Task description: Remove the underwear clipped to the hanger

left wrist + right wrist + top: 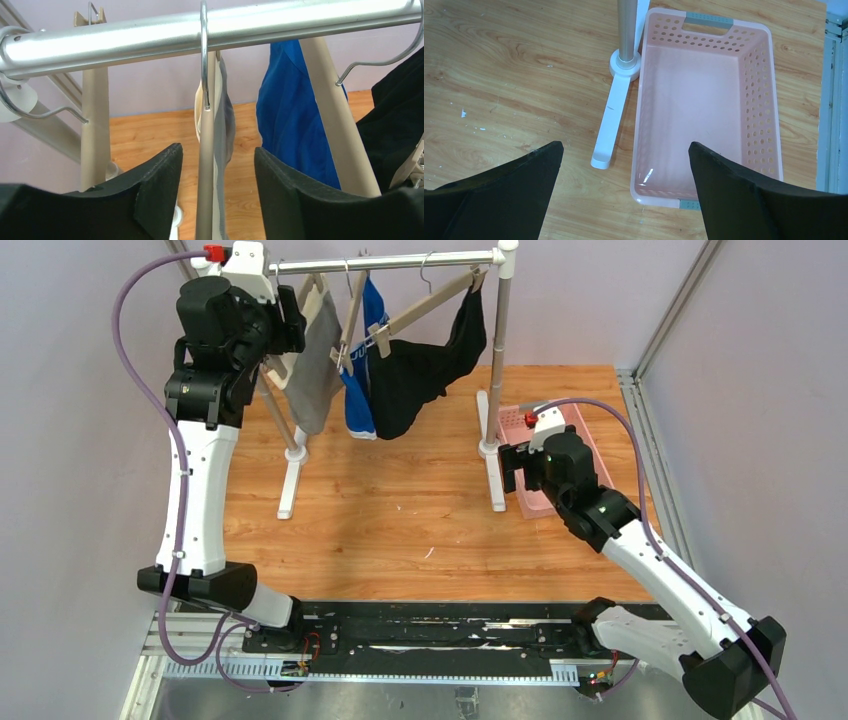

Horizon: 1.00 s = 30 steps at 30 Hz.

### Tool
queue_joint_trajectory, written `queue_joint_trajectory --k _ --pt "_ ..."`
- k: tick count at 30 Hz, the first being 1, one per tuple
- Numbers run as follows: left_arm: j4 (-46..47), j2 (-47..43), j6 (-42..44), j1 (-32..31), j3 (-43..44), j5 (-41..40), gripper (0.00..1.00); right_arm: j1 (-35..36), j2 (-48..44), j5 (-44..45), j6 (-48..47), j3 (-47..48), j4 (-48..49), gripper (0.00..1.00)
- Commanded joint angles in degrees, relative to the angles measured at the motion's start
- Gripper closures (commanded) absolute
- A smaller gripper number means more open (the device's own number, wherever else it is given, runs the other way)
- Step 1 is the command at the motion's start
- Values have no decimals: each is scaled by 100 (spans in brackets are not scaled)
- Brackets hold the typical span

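Three briefs hang from beige hangers on a silver rail (385, 262): grey (318, 350), bright blue (362, 370) and black (425, 365). My left gripper (290, 325) is raised at the rail's left end, next to the grey briefs. In the left wrist view it (218, 150) is open. Its jaws stand on either side of a beige hanger arm (205, 190) and the grey briefs (223, 125), touching neither. The blue briefs (290, 115) and black briefs (395, 125) hang to the right. My right gripper (515, 465) is open and empty, well above the table.
A pink perforated basket (639, 125) lies on the wooden table under my right gripper (625, 145), and it also shows in the top view (512, 420). The rack's right post (497, 370) and white foot (611, 125) stand just left of it. The left foot (290, 480) is further left.
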Motion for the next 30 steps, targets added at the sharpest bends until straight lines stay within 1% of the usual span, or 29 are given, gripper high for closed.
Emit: queue_joint_trajectory --k 1,5,11,16,18,21,22,24,26,30 --pt "187 37 -7 60 -1 12 40 124 61 141 -34 7 99 1" --pt "178 80 9 61 -42 -34 41 166 127 173 -29 22 101 1" --pt "200 151 72 61 -138 -145 45 198 138 239 -68 22 127 1" --pt "319 158 89 61 -273 -154 61 217 203 261 -80 15 134 1" --pt "345 167 103 60 -311 -138 65 214 234 275 -66 10 134 1" --pt "381 183 101 61 -370 -152 74 233 284 246 -57 11 134 1" --pt "407 181 91 61 -390 -153 80 242 305 241 -58 12 134 1" --pt "459 178 53 61 -413 -171 97 260 349 223 -62 21 127 1" --pt "511 177 21 61 -429 -189 100 274 386 222 -67 33 124 1" --pt "693 98 -19 61 -475 -116 100 292 451 221 -75 19 91 1"
